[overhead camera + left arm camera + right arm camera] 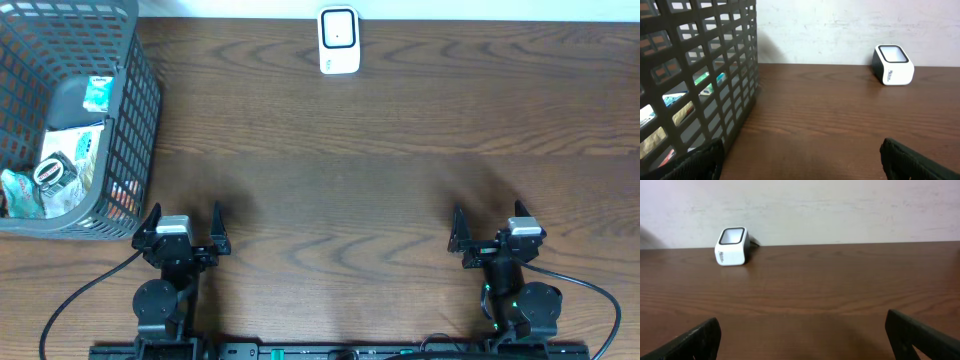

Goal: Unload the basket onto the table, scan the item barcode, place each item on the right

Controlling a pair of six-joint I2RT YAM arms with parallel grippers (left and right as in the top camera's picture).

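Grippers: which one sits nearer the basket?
The left gripper, right beside the basket; the right gripper is far across the table.

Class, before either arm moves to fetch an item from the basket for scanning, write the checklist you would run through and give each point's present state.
1. Left gripper open and empty: ok.
2. Right gripper open and empty: ok.
3. Scanner standing at the table's far edge, with nothing in front of its window: ok.
4. Basket open at the top, with packets inside: ok.
5. Barcode showing on any packet: cannot tell.
6. An item in hand for scanning: not ok, all of them lie in the basket.
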